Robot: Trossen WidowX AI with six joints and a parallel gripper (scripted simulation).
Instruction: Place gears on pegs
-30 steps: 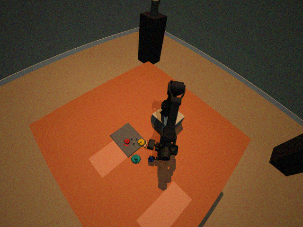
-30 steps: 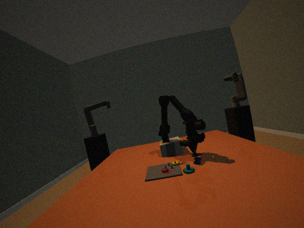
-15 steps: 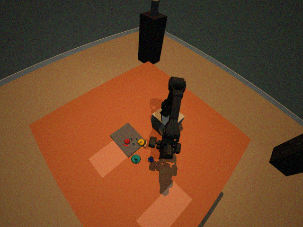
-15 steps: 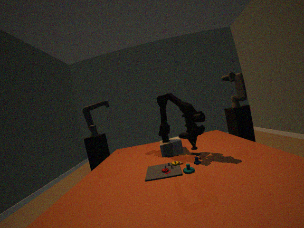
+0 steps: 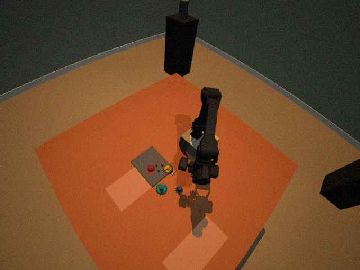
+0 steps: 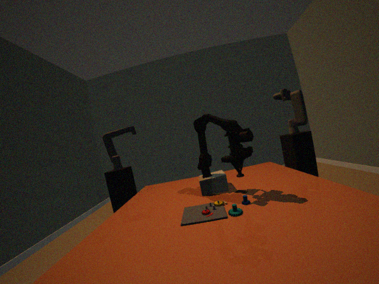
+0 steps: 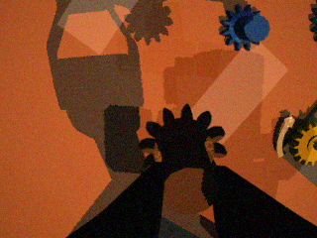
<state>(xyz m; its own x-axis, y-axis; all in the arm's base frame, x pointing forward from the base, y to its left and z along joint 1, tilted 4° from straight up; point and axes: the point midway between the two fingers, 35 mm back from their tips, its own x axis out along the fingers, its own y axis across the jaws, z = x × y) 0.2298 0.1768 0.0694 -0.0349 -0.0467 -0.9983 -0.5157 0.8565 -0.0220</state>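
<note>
My gripper is shut on the knob of a dark, shadowed gear, held well above the table. The grey board carries the red gear and the yellow gear. Three short pegs between them are empty, one being a peg. A blue gear and a larger teal gear lie flat on the table. In the top view the arm hides my fingertips.
The arm's pale base block stands behind the board. The teal gear is just off the board's corner, with the blue gear beyond it. The white arrow curves beside the yellow gear. Arm shadows and light patches lie across the orange table.
</note>
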